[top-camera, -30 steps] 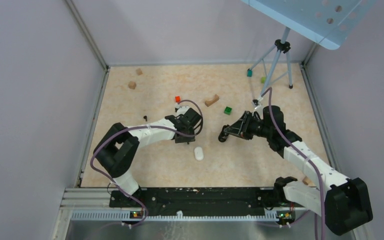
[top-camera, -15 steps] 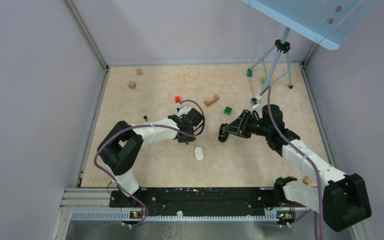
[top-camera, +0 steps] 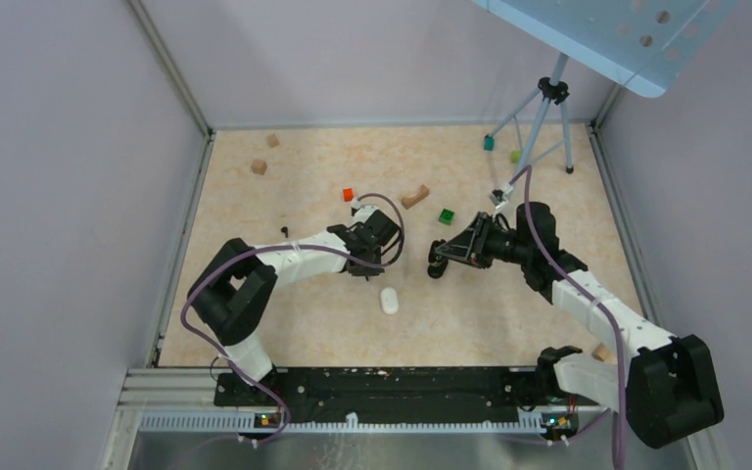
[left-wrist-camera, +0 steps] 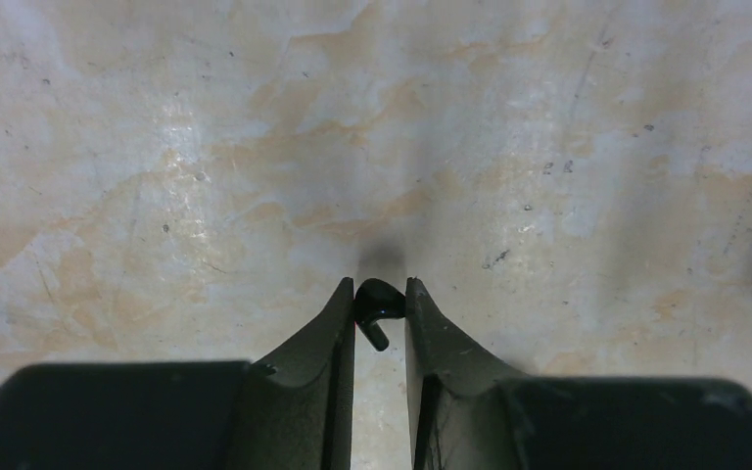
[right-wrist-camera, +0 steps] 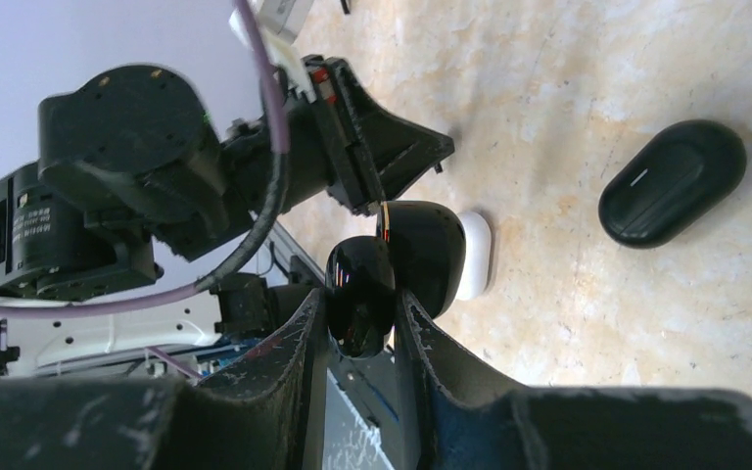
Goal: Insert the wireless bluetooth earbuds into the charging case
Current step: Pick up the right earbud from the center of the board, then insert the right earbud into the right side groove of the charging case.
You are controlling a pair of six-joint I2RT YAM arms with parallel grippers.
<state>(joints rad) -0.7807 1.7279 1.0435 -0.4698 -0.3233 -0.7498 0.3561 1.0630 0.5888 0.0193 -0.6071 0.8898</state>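
Note:
In the left wrist view a small black earbud [left-wrist-camera: 377, 299] sits pinched between my left gripper's [left-wrist-camera: 380, 289] fingertips, its stem pointing back toward the palm, just above the table. My right gripper [right-wrist-camera: 360, 299] is shut on a glossy black charging case [right-wrist-camera: 426, 250] that looks hinged open, held off the table. From above, the left gripper [top-camera: 362, 262] and right gripper [top-camera: 437, 262] face each other a short way apart at mid-table. A second earbud lies on the table off to the left.
A white oval case [top-camera: 389, 300] lies just in front of both grippers. A closed black oval case [right-wrist-camera: 673, 183] lies on the table in the right wrist view. Farther back are a red block [top-camera: 348, 194], a green block [top-camera: 446, 215], a wooden arch [top-camera: 414, 197] and a tripod [top-camera: 546, 108].
My left gripper's jaws have closed in onto the earbud and the gripper has edged slightly toward the far side. The right gripper has shifted a little with its case.

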